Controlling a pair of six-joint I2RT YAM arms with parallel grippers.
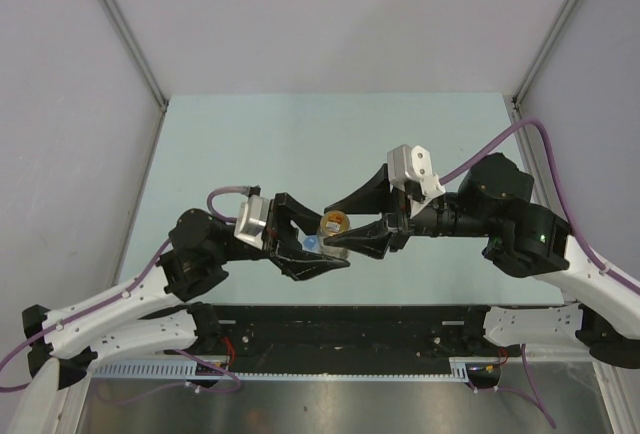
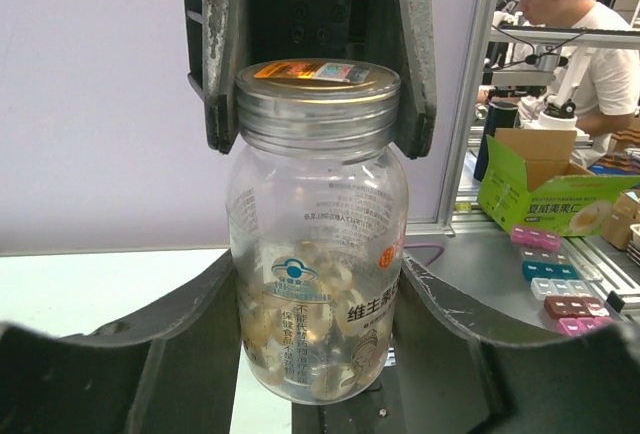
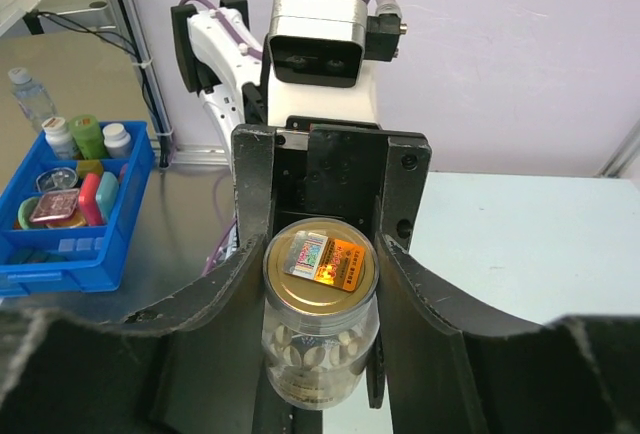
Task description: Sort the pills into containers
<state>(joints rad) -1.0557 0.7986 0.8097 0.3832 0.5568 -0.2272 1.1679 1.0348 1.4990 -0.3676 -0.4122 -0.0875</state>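
Observation:
A clear round jar [image 1: 334,222] with a gold lid [image 3: 322,262] hangs in the air between both arms. Pale tan pills [image 2: 300,324] fill its lower part. My left gripper [image 1: 333,242] is shut on the jar's body [image 2: 318,254], a finger against each side. My right gripper [image 1: 328,229] is shut on the lid, its fingers [image 2: 415,64] pressing the lid's rim from both sides [image 3: 322,249]. A small blue-capped thing [image 1: 310,243] shows under the left fingers, mostly hidden. I see no loose pills on the table.
The pale green table [image 1: 330,144] lies between grey walls and metal posts. Off the table, a blue bin of bottles [image 3: 70,214] shows in the right wrist view. A green box [image 2: 550,194], pill organisers [image 2: 560,289] and a person [image 2: 575,34] show in the left wrist view.

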